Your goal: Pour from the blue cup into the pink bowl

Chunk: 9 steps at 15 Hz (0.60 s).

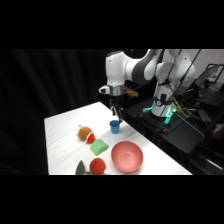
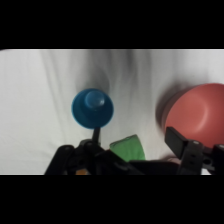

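At the near edge of the white bench (image 1: 60, 135), a small round red toy (image 1: 97, 165) is seen beside a dark green item (image 1: 81, 169). The pink bowl (image 1: 127, 156) lies just right of them. A green block (image 1: 99, 146) and an orange-red object (image 1: 86, 133) are found farther back. Beyond, the blue cup (image 1: 115, 127) stands upright, with the jaws (image 1: 114, 113) held directly above its rim; they are fully spread.

Side oblique; wrist overhead, close.
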Tool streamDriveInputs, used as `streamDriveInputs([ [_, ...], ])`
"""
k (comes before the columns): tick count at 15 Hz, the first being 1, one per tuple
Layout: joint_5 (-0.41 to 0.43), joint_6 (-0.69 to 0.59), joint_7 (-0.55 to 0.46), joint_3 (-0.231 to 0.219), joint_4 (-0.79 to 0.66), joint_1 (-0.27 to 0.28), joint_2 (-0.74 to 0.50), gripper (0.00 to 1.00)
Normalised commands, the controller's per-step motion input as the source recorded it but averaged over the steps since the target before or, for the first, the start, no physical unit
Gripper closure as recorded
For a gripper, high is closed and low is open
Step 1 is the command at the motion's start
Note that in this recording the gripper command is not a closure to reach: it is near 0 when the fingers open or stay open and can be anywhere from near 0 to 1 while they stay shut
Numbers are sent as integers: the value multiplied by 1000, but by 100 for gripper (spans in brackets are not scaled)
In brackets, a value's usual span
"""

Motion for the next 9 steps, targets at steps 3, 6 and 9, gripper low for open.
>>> streamDriveInputs([
  [3, 210, 606, 73, 35, -255, 21, 80, 0],
  [6, 123, 561, 106, 49, -152, 30, 174, 0],
  [9, -8, 506, 175, 3, -40, 22, 264, 0],
])
